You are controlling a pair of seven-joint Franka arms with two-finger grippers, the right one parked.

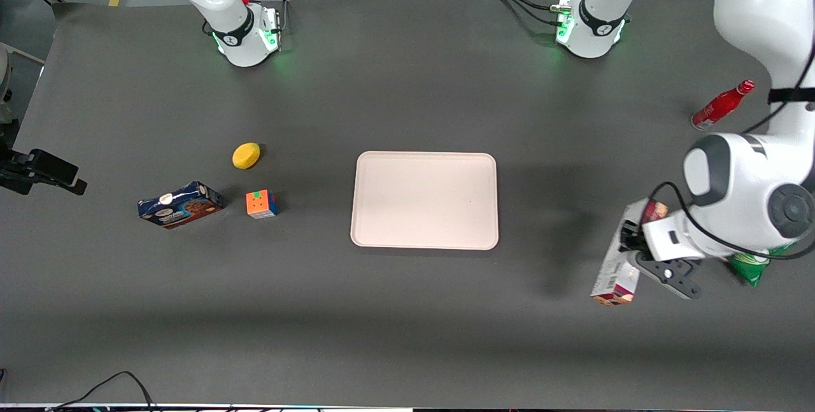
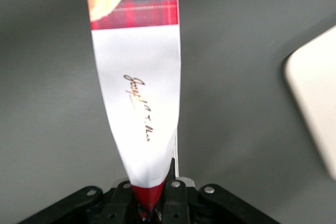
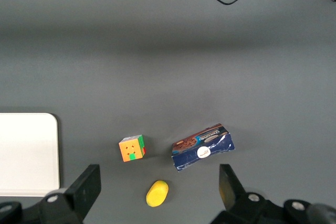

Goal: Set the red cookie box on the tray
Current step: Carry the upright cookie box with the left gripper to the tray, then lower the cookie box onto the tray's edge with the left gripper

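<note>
Meanwhile, bare tray [image 1: 425, 200] — red cookie box [image 1: 615, 265] seemingly in end effector [image 2: 156, 209].

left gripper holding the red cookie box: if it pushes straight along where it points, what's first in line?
The gripper is shut on the red cookie box, which sticks out ahead of it. In the wrist view only bare table lies past the box's end; the tray sits off to the side. Likely table first, though depth is unclear.

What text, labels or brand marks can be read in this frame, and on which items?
Red cookie box, held in the gripper: gold script signature on its white band, unreadable.
Blue cookie box: print too small to read.
Red bottle: white marking, too small to read.
Tray: no text.
</note>
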